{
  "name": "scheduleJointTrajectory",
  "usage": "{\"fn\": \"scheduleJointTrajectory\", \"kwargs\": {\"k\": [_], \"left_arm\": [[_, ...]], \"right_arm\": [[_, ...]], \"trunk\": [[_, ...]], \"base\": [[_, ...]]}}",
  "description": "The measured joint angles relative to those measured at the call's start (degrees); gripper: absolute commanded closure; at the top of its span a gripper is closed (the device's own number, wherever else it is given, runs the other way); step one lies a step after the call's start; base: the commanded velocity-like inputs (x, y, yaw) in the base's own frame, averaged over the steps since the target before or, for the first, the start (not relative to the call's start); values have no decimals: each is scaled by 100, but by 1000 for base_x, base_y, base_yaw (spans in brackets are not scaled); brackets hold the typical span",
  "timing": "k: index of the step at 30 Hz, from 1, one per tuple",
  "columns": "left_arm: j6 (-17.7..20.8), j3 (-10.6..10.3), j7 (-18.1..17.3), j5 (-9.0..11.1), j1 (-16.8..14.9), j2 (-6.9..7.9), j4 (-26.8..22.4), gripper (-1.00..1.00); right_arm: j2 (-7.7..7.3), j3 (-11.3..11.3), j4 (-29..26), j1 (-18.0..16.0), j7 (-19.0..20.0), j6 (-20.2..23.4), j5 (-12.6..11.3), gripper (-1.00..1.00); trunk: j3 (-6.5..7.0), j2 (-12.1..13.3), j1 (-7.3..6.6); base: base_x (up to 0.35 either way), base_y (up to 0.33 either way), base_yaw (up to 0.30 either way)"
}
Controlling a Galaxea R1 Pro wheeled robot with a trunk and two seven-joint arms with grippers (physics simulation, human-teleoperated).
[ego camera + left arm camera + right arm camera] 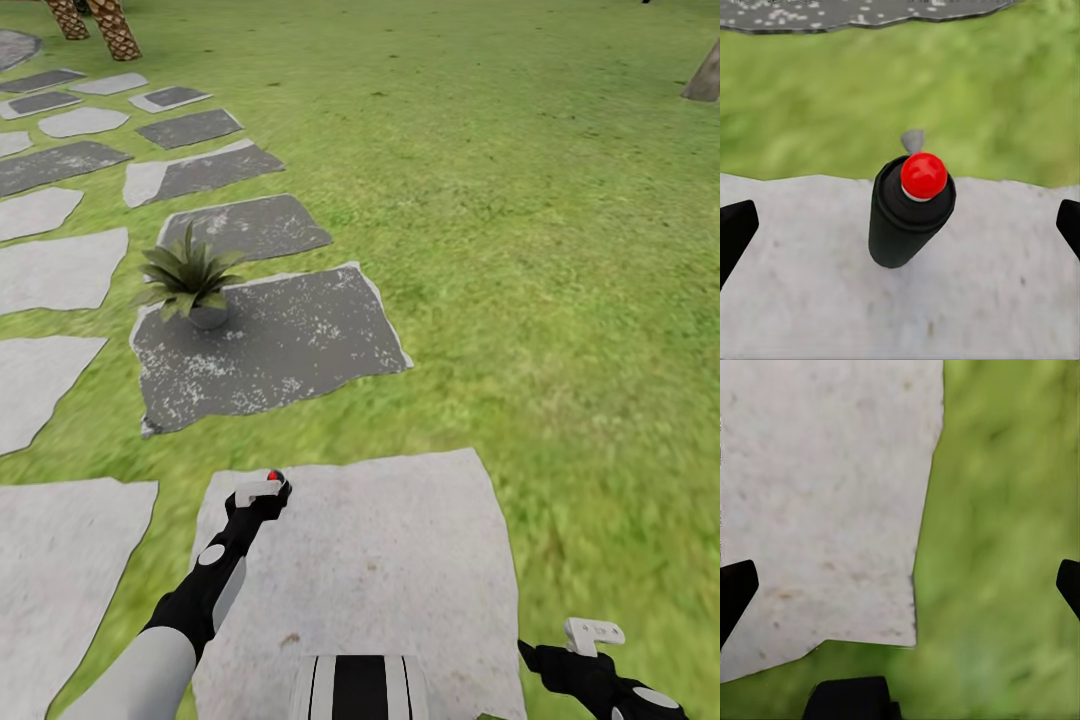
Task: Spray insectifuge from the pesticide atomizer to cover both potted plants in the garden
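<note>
A: How is the left hand (900,225) set, and is anything held?

B: Its fingers (735,229) are spread wide apart at the two sides of the left wrist view. The pesticide atomizer (907,214) is seen between them, clear of both tips, so no grip can be confirmed. In the head view the left hand (262,492) is stretched out over the far-left corner of a pale stone slab (400,560), with the red top (273,475) showing just past it.

A: And the right hand (900,585)?

B: It is open as well, with nothing between its fingers; pale slab and lawn (1005,510) are seen under it. In the head view the right hand (592,635) is by the slab's near-right corner, over the grass.

A: How does the atomizer look?

B: A dark, slim bottle with a round red top is seen, tilted, at the slab's far edge by the grass.

A: Any containers?

B: One potted plant (188,275), speckled pointed leaves in a small grey pot (208,318), stands at the far-left corner of a dark slab (290,345) beyond.
</note>
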Motion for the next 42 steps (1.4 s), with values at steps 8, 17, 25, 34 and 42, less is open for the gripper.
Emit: {"fn": "scheduleJointTrajectory", "kwargs": {"k": [8, 17, 25, 34, 42], "left_arm": [[0, 6, 0, 2, 0, 0, 0, -100], [0, 0, 0, 2, 0, 0, 8, -100], [-1, -1, -1, 2, 0, 0, 10, -100], [0, -2, -2, 2, 0, 0, 9, -100], [0, -2, -2, 2, 1, -8, 7, -100]], "right_arm": [[-1, 0, 0, 0, -2, -1, 0, -100], [-1, 0, 0, 0, 0, -1, 0, -100], [7, -2, -2, 1, 0, 0, -1, -100], [8, -1, 0, 0, 0, -1, 0, -100], [8, 0, 0, -1, -1, -1, 1, -100]], "trunk": [[0, 0, 0], [0, 0, 1], [-16, 0, 1], [-75, 0, 1], [-89, 0, 1]], "base": [[120, 0, 0], [5, 0, 0], [5, -58, 0], [31, -108, 0], [1, -3, 77]]}}
